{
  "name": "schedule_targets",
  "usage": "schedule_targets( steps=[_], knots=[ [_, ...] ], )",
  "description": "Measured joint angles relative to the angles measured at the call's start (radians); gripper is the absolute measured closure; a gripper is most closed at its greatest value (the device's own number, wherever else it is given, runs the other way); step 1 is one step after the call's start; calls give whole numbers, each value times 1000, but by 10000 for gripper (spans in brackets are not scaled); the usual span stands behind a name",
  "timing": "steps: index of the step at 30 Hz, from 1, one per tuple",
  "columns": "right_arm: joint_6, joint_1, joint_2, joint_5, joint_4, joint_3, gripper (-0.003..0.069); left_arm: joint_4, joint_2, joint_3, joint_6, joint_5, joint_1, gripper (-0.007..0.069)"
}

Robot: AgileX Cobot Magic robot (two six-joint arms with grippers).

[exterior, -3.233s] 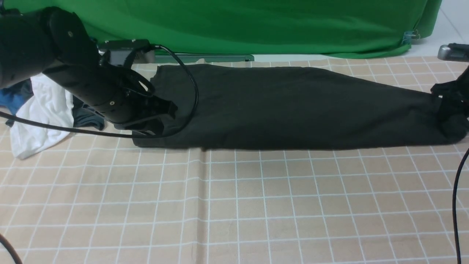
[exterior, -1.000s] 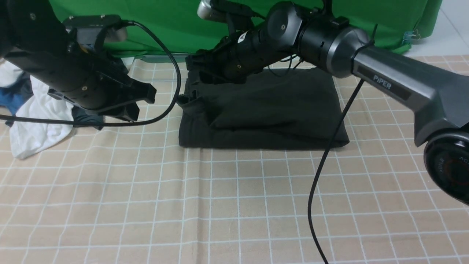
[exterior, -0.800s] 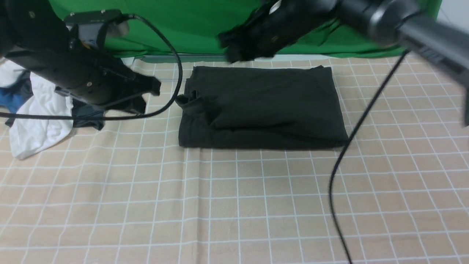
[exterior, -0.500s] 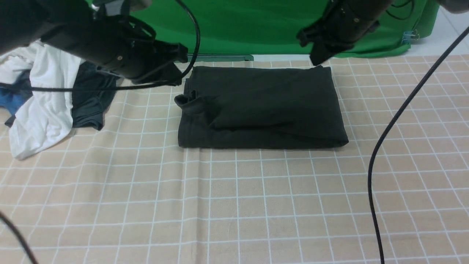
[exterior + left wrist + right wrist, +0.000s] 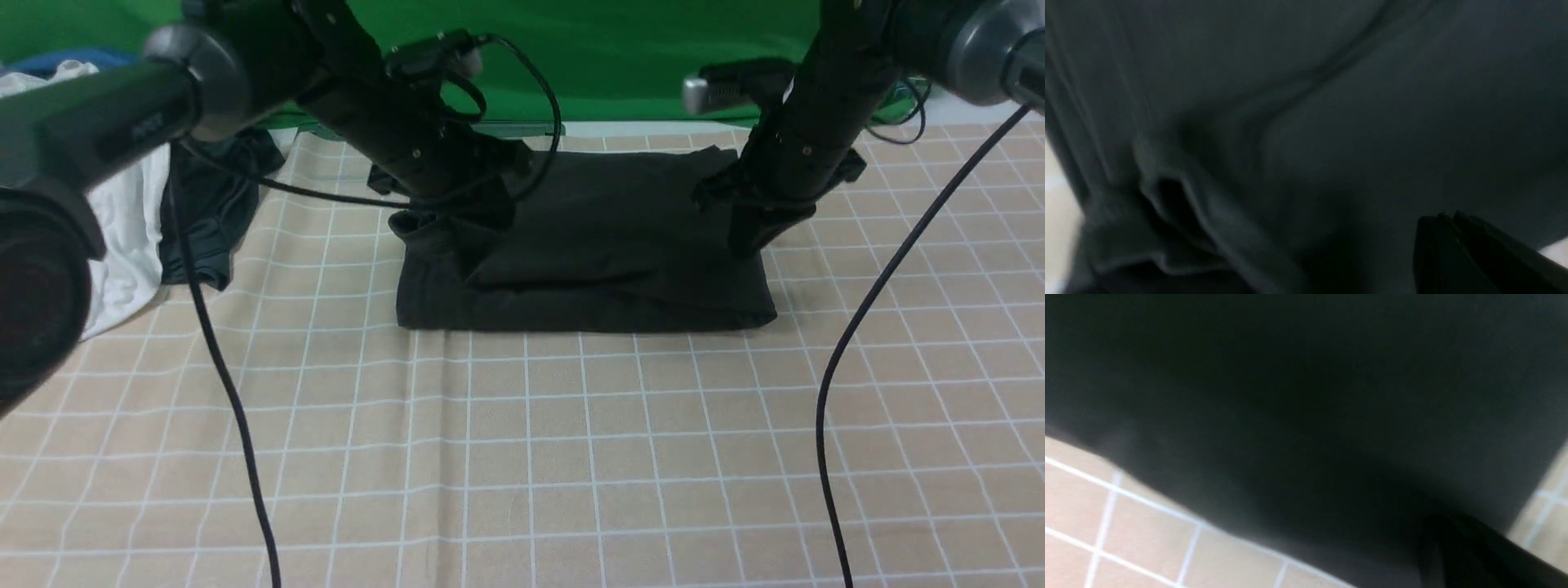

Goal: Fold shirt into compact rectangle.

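Fingers (image 5: 1453, 249) were pressed together on both sides: left gripper (image 5: 478, 214) was above the left end of the folded shirt (image 5: 604, 245), right gripper (image 5: 744, 237) above its right end, on the checked tablecloth (image 5: 571, 449).

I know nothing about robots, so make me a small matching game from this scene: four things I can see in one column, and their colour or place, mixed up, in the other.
Things:
1. shirt
2. white garment
3. backdrop
4. tablecloth

Descriptions:
A. green, hanging along the far edge
B. beige with a white grid
C. black, folded into a rectangle between the two arms
D. bunched up on the robot's left side

Pairs: 1-C, 2-D, 3-A, 4-B
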Motion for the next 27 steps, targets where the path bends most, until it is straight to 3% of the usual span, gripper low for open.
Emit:
schedule_targets(
  steps=[6,13,18,25,27],
  knots=[
    [1,0,54,15,0,7,623,212,50,-2,-176,77,2,606],
    [2,-8,35,21,-23,8,623,272,26,-6,-191,124,1,606],
    [2,-51,-66,25,-34,10,623,387,-53,-4,-231,191,7,606],
    [12,-112,-181,27,-35,10,617,402,-106,-4,-261,273,39,606],
    [15,-119,-186,28,-13,10,582,364,-102,-4,-250,278,41,603]
  ],
)
